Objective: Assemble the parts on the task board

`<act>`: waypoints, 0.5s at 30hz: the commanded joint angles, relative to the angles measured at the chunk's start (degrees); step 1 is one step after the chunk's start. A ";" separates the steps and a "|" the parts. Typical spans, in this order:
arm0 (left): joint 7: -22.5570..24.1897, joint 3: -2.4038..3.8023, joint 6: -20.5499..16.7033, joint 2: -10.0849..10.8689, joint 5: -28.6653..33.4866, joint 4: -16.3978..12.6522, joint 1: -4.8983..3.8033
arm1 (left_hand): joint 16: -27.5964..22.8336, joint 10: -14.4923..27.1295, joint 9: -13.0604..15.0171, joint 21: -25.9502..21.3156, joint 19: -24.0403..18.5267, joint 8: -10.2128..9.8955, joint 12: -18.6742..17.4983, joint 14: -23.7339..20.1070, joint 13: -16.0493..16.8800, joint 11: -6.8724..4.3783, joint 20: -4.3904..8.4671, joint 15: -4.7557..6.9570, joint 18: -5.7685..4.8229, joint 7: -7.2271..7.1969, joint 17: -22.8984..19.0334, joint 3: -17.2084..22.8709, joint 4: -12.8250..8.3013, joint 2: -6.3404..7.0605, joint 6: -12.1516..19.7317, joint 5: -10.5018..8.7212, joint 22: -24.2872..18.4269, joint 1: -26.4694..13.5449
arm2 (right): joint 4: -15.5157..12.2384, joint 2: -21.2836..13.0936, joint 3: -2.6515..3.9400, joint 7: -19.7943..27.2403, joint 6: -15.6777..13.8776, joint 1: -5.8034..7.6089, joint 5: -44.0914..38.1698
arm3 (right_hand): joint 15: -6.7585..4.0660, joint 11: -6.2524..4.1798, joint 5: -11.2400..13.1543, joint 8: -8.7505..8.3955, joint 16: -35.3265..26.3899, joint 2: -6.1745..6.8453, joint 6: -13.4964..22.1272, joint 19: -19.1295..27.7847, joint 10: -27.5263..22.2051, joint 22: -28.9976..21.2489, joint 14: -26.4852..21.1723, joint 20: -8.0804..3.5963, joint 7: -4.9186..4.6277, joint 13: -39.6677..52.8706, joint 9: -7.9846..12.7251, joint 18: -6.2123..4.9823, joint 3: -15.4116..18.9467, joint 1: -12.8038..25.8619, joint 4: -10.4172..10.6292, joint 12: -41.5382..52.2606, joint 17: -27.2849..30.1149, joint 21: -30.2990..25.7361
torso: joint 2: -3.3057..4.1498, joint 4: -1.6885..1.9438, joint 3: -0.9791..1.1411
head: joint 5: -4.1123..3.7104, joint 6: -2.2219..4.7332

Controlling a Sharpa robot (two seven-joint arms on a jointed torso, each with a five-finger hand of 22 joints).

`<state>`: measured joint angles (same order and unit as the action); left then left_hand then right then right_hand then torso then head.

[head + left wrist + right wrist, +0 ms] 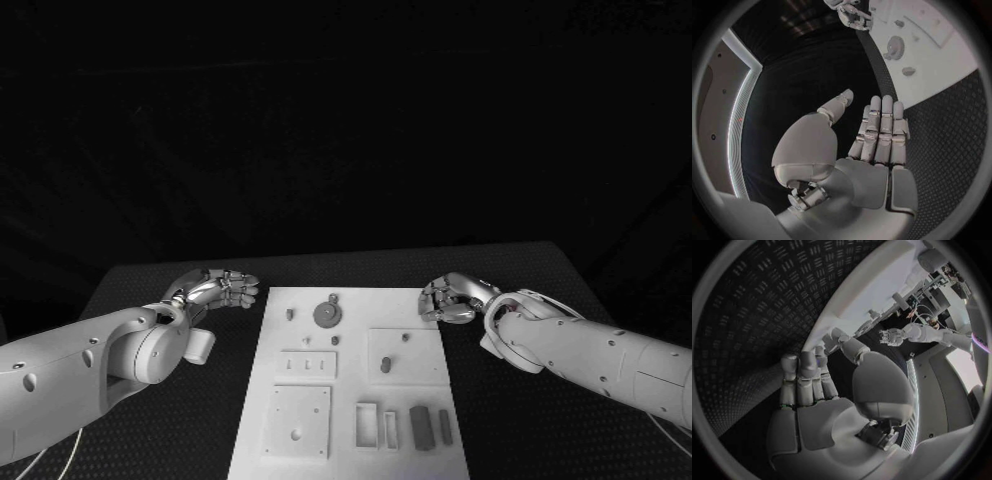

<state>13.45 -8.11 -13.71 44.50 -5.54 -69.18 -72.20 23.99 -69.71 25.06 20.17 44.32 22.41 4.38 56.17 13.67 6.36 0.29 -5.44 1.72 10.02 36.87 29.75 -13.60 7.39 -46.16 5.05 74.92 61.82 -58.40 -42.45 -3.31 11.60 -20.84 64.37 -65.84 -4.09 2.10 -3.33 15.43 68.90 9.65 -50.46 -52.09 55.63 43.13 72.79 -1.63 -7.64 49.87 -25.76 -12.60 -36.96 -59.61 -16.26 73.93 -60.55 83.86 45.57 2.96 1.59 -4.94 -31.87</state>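
The white task board [378, 308] lies lengthwise in the middle of the black table. A grey round disc [329, 315] [895, 47] sits near its far end, with small grey pieces around it. Two dark oblong parts [420, 427] lie side by side near its front right corner, and a small dark part [387, 365] rests on a square plate mid-board. My left hand [219, 288] [870, 150] hovers just off the board's far left corner, fingers straight, holding nothing. My right hand [450, 300] [817, 405] hangs at the far right corner, fingers curled and empty.
Raised square plates [300, 420] and slotted blocks [309, 364] cover the board's near half. Black ribbed matting [534, 420] stretches on both sides of the board. My two white forearms lie over the mat on either side.
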 commanded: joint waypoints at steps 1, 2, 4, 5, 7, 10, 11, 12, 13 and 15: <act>0.66 0.06 0.77 -0.14 0.30 -0.09 -0.01 | 0.03 0.38 0.01 0.22 -0.29 -0.28 -0.36 0.13 -0.05 0.06 0.10 0.07 0.35 0.36 0.07 0.12 -0.32 -0.29 0.17 -0.08 1.19 -0.14 | 0.00 0.16 -0.10 -0.41 0.75 -0.20 -0.06 | -0.54 -0.50 0.35 0.66 0.20 -0.66 -1.54 -0.51 0.35 0.15 0.12 -0.10 -0.40 -0.09 -0.21 -2.40 -0.69 0.16 -0.09 0.41 -0.10 0.09 | -0.02 0.00 0.01 | -0.04 -0.25; 0.66 0.06 0.81 -0.15 0.30 -0.08 -0.01 | 0.03 0.38 0.01 0.22 -0.29 -0.29 -0.36 0.13 -0.05 0.06 0.10 0.07 0.36 0.37 0.07 0.11 -0.32 -0.28 0.18 -0.08 1.19 -0.15 | 0.03 0.21 -0.10 -0.46 0.76 -0.20 -0.05 | -0.63 -0.59 0.37 0.77 0.23 -0.71 -1.75 -0.55 0.40 0.18 0.16 -0.13 -0.31 -0.09 -0.25 -2.40 -0.83 0.19 -0.09 0.43 -0.12 0.12 | -0.01 0.03 0.01 | -0.12 -0.23; 0.63 0.06 0.79 -0.15 0.30 -0.06 -0.01 | 0.03 0.39 0.01 0.22 -0.29 -0.32 -0.37 0.13 -0.05 0.07 0.11 0.07 0.36 0.39 0.08 0.11 -0.32 -0.27 0.23 -0.08 1.19 -0.17 | 0.05 0.30 -0.10 -0.48 0.72 -0.20 -0.05 | -0.69 -0.66 0.38 0.84 0.25 -0.71 -1.88 -0.60 0.47 0.22 0.19 -0.16 -0.24 -0.09 -0.28 -2.40 -0.91 0.29 -0.08 0.45 -0.14 0.15 | 0.01 0.04 -0.01 | 0.01 -0.30; 0.63 0.06 0.79 -0.16 0.30 -0.05 -0.01 | 0.03 0.40 0.00 0.23 -0.29 -0.34 -0.37 0.14 -0.05 0.08 0.11 0.07 0.36 0.40 0.08 0.11 -0.32 -0.26 0.25 -0.08 1.19 -0.17 | 0.06 0.31 -0.10 -0.49 0.73 -0.20 -0.05 | -0.74 -0.70 0.38 0.89 0.26 -0.72 -1.98 -0.63 0.50 0.24 0.21 -0.18 -0.19 -0.08 -0.30 -2.40 -0.96 0.33 -0.08 0.46 -0.15 0.17 | 0.01 0.04 -0.01 | 0.01 -0.30; 0.64 0.06 0.79 -0.15 0.30 -0.03 -0.01 | 0.04 0.40 0.00 0.23 -0.29 -0.35 -0.37 0.14 -0.04 0.08 0.11 0.08 0.36 0.40 0.08 0.11 -0.32 -0.26 0.26 -0.08 1.19 -0.17 | 0.05 0.37 -0.10 -0.51 0.73 -0.20 -0.05 | -0.79 -0.76 0.39 0.95 0.28 -0.72 -2.11 -0.66 0.55 0.27 0.23 -0.21 -0.14 -0.09 -0.32 -2.40 -1.02 0.37 -0.10 0.47 -0.17 0.20 | 0.00 0.03 0.00 | 0.01 -0.33; 0.58 0.06 0.80 -0.14 0.30 0.00 -0.01 | 0.04 0.41 0.00 0.23 -0.29 -0.38 -0.38 0.14 -0.04 0.08 0.11 0.08 0.36 0.42 0.08 0.11 -0.32 -0.26 0.29 -0.08 1.19 -0.17 | 0.07 0.49 -0.10 -0.52 0.76 -0.20 -0.05 | -0.82 -0.79 0.39 0.99 0.29 -0.71 -2.17 -0.68 0.58 0.29 0.25 -0.23 -0.11 -0.09 -0.33 -2.40 -1.06 0.42 -0.11 0.48 -0.18 0.22 | 0.01 0.04 0.01 | -0.05 -0.36; 0.57 0.06 0.84 -0.14 0.30 0.01 -0.01 | 0.04 0.41 0.00 0.23 -0.29 -0.38 -0.38 0.14 -0.04 0.09 0.11 0.08 0.36 0.42 0.08 0.11 -0.32 -0.25 0.29 -0.08 1.19 -0.17 | 0.05 0.49 -0.10 -0.52 0.69 -0.20 -0.05 | -0.83 -0.80 0.39 0.99 0.29 -0.71 -2.19 -0.69 0.59 0.30 0.25 -0.23 -0.10 -0.09 -0.34 -2.40 -1.06 0.45 -0.10 0.48 -0.18 0.22 | 0.01 0.04 0.01 | -0.05 -0.36; 0.56 0.06 0.81 -0.15 0.30 0.01 -0.01 | 0.04 0.41 0.00 0.23 -0.29 -0.39 -0.38 0.14 -0.04 0.09 0.11 0.08 0.36 0.42 0.08 0.11 -0.33 -0.25 0.30 -0.08 1.19 -0.17 | 0.03 0.51 -0.10 -0.54 0.75 -0.20 -0.05 | -0.84 -0.81 0.39 1.00 0.30 -0.70 -2.20 -0.70 0.60 0.31 0.26 -0.24 -0.09 -0.09 -0.34 -2.40 -1.06 0.47 -0.10 0.48 -0.18 0.23 | 0.02 0.03 0.00 | -0.05 -0.39; 0.56 0.06 0.79 -0.15 0.30 0.02 -0.01 | 0.04 0.41 0.00 0.23 -0.29 -0.39 -0.38 0.14 -0.04 0.09 0.11 0.08 0.37 0.43 0.08 0.11 -0.33 -0.24 0.31 -0.08 1.20 -0.17 | 0.05 0.57 -0.10 -0.54 0.72 -0.20 -0.05 | -0.85 -0.81 0.39 1.00 0.30 -0.69 -2.20 -0.71 0.61 0.31 0.26 -0.24 -0.09 -0.09 -0.34 -2.40 -1.06 0.49 -0.10 0.48 -0.19 0.23 | 0.03 0.03 0.00 | -0.04 -0.39; 0.55 0.06 0.79 -0.16 0.30 0.06 -0.01 | 0.04 0.41 0.00 0.24 -0.29 -0.41 -0.38 0.14 -0.04 0.09 0.11 0.08 0.37 0.43 0.08 0.11 -0.33 -0.23 0.32 -0.08 1.20 -0.18 | 0.04 0.61 -0.10 -0.58 0.71 -0.20 -0.05 | -0.86 -0.82 0.39 1.00 0.31 -0.69 -2.21 -0.72 0.62 0.32 0.27 -0.25 -0.08 -0.09 -0.34 -2.40 -1.07 0.52 -0.10 0.48 -0.19 0.24 | 0.01 0.04 0.00 | -0.03 -0.29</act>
<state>13.43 -8.10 -13.70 44.44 -5.53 -69.08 -72.20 24.00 -69.71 25.05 20.17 44.33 22.14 4.38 56.17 13.67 6.36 0.29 -5.44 1.71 10.23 36.86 29.75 -13.60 7.39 -45.95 5.05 74.91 61.82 -58.35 -41.93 -3.31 11.46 -20.85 64.37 -65.78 -4.50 1.62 -3.33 16.26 68.90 9.26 -51.65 -52.41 56.11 43.36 72.93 -1.74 -7.15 49.87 -26.06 -12.60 -37.81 -59.22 -16.37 74.25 -60.65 83.86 45.57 2.99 1.59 -4.97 -32.24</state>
